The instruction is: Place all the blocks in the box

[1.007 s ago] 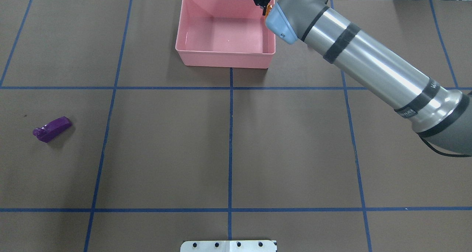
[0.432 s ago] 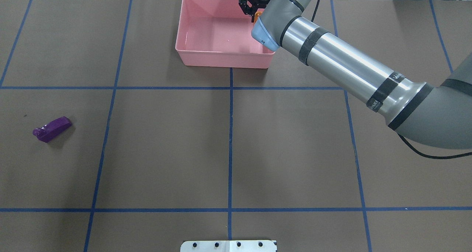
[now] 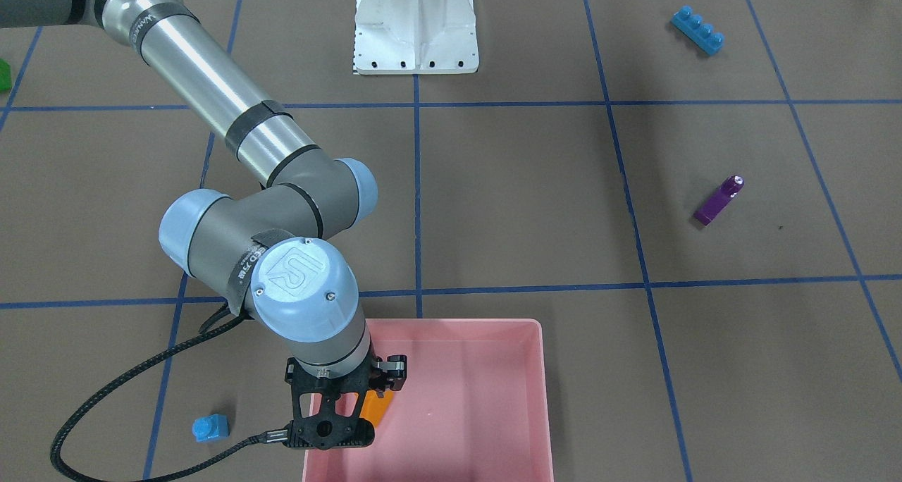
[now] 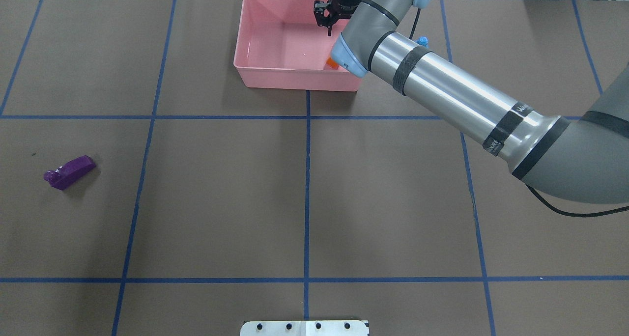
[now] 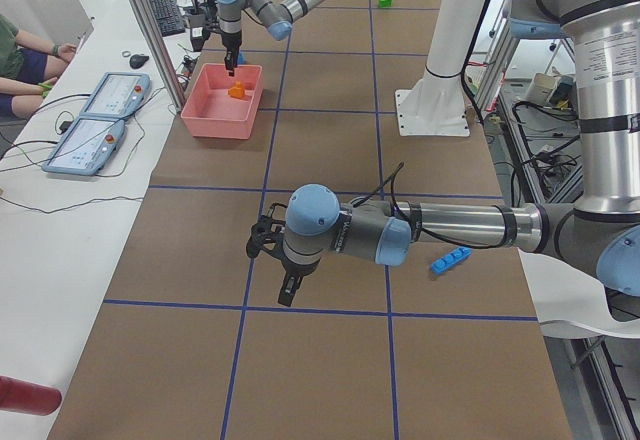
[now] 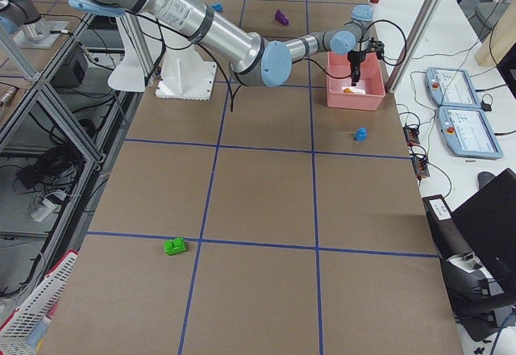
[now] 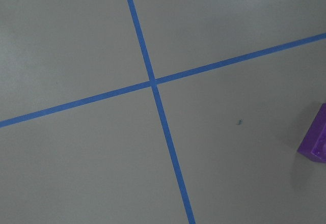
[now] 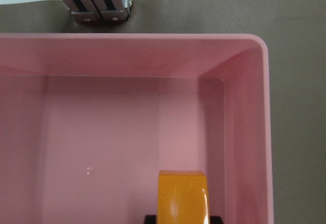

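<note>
Right tool (image 4: 325, 22) hangs over the right-hand half of the box (image 4: 295, 79), fingers pointing straight down, jaws parted with nothing between them. Below it the orange block (image 4: 332, 63) is inside the box, close to the right-hand wall and clear of the fingers. Whether it lies flat on the floor I cannot tell. Leftward the pink floor runs open to the opposite wall.

The right arm comes in from the right edge. Its silver forearm slants across the box's near right corner and its wrist folds down over the rim. The tiny blue block (image 4: 421, 41) sits on the bench (image 4: 221, 203) near the box's right side, not touching it.

Out on the left, the purple block (image 4: 70, 172) lies alone in wide open room. The left tool (image 5: 286, 288) hovers high near it, and whether its jaws are wide or narrow I cannot tell.

The long blue block (image 3: 697, 31) rests beyond the white base plate (image 3: 416, 24). The green block (image 6: 174, 246) is well off toward the robot's right end.

The bench is brown matting with a blue tape grid. Two pendants (image 5: 105, 115) and a seated person (image 5: 15, 60) are on the side table past the box.
</note>
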`<state>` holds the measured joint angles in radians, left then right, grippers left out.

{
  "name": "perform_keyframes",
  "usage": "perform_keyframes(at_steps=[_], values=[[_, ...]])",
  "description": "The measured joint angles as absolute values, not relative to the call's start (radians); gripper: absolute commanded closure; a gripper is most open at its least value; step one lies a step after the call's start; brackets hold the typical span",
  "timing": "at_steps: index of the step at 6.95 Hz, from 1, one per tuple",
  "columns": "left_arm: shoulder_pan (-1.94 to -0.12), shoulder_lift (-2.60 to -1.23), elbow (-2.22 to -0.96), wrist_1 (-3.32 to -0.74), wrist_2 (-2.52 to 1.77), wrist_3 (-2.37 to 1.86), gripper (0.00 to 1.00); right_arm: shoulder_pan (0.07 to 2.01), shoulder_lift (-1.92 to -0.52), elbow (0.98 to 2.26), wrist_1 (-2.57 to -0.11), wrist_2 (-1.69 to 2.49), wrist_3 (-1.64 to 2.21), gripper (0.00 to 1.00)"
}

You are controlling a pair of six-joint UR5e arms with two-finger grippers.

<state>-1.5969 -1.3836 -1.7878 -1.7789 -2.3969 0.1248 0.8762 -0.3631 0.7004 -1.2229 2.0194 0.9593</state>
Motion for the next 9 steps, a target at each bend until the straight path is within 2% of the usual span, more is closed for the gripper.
perform_keyframes(at_steps=[2, 4, 6, 7, 9], values=[[-1.597, -1.388, -1.789, -1.789, -2.423, 0.125, 0.0, 0.88, -0.36, 0.708, -1.225, 2.018, 0.964, 0.0], [-1.549, -1.397, -1.79, -1.829, -2.43, 0.123, 0.0, 0.897, -0.358, 0.782, -1.301, 2.038, 0.965, 0.0], [-1.417, -1.408, -1.793, -1.92, -2.424, 0.042, 0.0, 0.918, -0.403, 1.019, -1.546, 2.062, 0.953, 0.0], [-1.338, -1.407, -1.792, -1.995, -2.401, -0.027, 0.0, 0.925, -0.481, 1.192, -1.65, 2.066, 0.943, 0.0], [-1.195, -1.407, -1.792, -2.073, -2.306, -0.088, 0.0, 0.938, -0.742, 1.55, -1.738, 2.069, 0.888, 0.0]])
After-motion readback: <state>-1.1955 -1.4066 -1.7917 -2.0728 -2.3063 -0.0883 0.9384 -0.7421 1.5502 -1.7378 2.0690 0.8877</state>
